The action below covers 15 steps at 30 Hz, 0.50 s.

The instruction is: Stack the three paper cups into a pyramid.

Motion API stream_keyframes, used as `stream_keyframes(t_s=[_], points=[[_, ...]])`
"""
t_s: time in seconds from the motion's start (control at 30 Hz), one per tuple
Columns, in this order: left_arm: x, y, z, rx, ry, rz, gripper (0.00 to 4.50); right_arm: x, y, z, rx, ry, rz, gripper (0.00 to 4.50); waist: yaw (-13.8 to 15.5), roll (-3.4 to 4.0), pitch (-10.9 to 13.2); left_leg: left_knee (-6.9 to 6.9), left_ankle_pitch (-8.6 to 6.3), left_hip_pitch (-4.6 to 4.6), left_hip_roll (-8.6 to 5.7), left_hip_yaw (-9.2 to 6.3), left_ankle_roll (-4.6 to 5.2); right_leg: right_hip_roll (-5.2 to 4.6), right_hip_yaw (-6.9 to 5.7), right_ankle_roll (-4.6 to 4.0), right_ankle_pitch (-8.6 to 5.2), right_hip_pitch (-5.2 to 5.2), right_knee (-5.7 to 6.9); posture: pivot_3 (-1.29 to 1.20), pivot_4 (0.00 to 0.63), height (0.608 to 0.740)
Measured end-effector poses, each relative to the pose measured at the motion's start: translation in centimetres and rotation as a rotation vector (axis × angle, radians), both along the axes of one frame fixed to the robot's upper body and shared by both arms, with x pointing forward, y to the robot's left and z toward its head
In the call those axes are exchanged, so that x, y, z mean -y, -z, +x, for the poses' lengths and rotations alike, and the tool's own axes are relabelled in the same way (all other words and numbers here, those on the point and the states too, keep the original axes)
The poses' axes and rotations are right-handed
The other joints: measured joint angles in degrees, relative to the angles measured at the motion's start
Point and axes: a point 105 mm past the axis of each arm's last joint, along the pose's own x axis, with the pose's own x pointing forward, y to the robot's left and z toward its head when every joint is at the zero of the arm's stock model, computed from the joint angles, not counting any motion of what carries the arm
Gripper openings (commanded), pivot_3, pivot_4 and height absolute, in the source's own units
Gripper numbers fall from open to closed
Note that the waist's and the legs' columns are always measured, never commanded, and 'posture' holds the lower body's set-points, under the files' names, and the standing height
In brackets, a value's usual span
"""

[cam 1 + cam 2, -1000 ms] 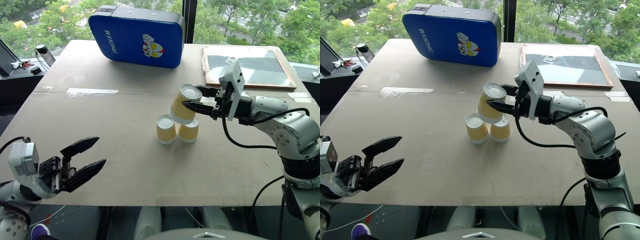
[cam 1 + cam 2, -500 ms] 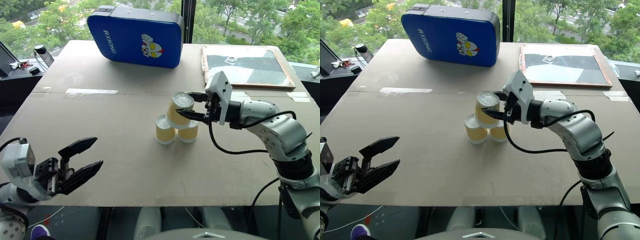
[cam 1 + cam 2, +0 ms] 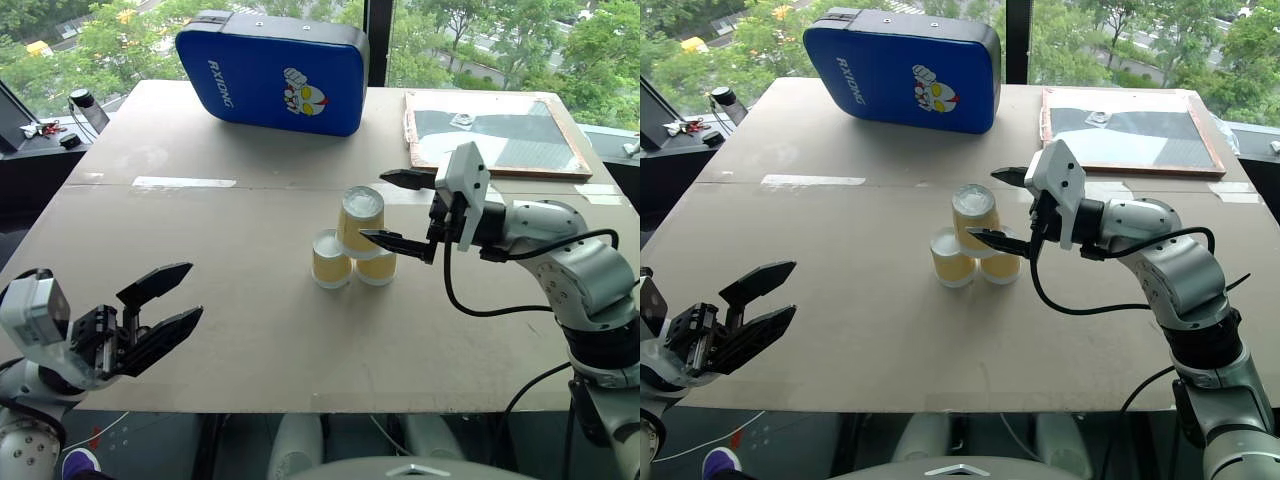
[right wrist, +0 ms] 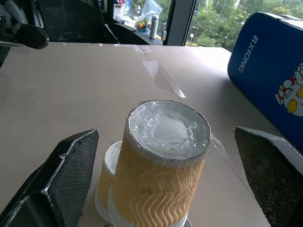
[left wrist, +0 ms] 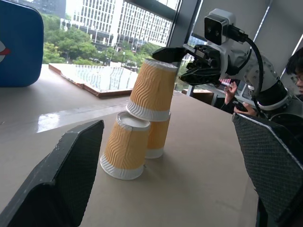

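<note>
Three paper cups stand upside down in the middle of the table as a pyramid. The left base cup (image 3: pixel 331 260) and the right base cup (image 3: pixel 378 268) touch, and the top cup (image 3: pixel 360 219) rests on both, leaning slightly. My right gripper (image 3: pixel 400 212) is open, with one finger on each side of the top cup and apart from it. In the right wrist view the top cup (image 4: pixel 165 156) stands between the spread fingers (image 4: pixel 71 175). My left gripper (image 3: pixel 160 308) hangs open and empty near the table's front left edge.
A blue case stands at the back of the table. A framed board (image 3: pixel 495 130) lies at the back right. Small items (image 3: pixel 85 105) sit on a side surface at far left. A person (image 5: pixel 296 71) shows behind my right arm.
My right gripper lowered the tilted top cup onto the two base cups, then opened and let it go. The left gripper stayed in place.
</note>
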Motion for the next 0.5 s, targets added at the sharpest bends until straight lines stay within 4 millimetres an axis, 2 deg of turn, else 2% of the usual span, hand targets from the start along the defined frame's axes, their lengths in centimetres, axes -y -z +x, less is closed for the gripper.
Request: stream_keyframes(t_s=[0.1, 0.27, 0.37, 0.5], points=[[0.2, -0.3, 0.3, 0.015, 0.004, -0.011, 4.50, 0.8, -1.0, -0.9, 0.017, -0.019, 0.037, 4.49, 0.0, 0.00, 0.0, 0.00, 0.00, 0.01, 0.00, 0.01, 0.00, 0.00, 0.01, 0.00, 0.00, 0.01, -0.01, 0.00, 0.150, 0.740], [0.8, 0.0, 0.6, 0.006, 0.027, -0.024, 4.50, 2.7, -1.4, -1.7, -0.001, -0.004, 0.088, 4.49, 0.0, -0.01, 0.0, -0.01, 0.00, 0.00, -0.01, 0.01, 0.00, 0.00, 0.01, 0.00, 0.00, 0.01, -0.02, 0.00, 0.150, 0.740], [0.7, 0.1, 0.8, 0.003, 0.023, -0.026, 4.50, 4.0, -0.5, -2.2, -0.030, 0.027, 0.091, 4.49, 0.1, -0.01, 0.0, -0.02, 0.00, 0.00, -0.01, 0.00, 0.00, 0.00, 0.01, 0.00, 0.00, 0.04, -0.05, 0.00, 0.150, 0.740], [0.9, 1.5, 1.3, -0.055, -0.003, -0.002, 4.50, 7.8, 2.6, -2.7, -0.112, 0.165, 0.098, 4.49, 0.2, -0.09, 0.0, -0.02, -0.01, 0.00, -0.04, -0.01, 0.01, -0.01, 0.01, 0.01, 0.00, 0.13, -0.14, 0.00, 0.150, 0.740]])
